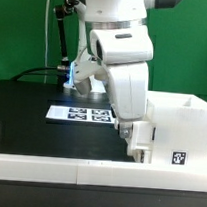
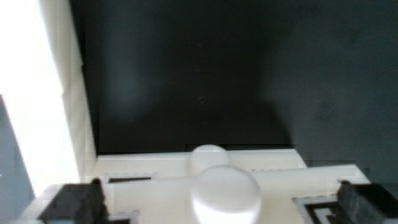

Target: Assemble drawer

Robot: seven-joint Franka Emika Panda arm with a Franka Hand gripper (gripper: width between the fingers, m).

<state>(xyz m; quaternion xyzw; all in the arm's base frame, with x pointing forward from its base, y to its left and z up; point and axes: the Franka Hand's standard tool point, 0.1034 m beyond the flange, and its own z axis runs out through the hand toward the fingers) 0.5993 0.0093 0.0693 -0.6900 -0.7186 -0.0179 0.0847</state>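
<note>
Nearest, a rail (image 1: 57, 170) fronts the worktop (image 1: 21, 106); the tool (image 1: 138, 149), wide and empty, must push the upper drawer in.

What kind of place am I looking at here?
Probably a robotics lab bench: a white robot arm works over a black table before a green backdrop, with a marker board and tagged white drawer parts.
</note>
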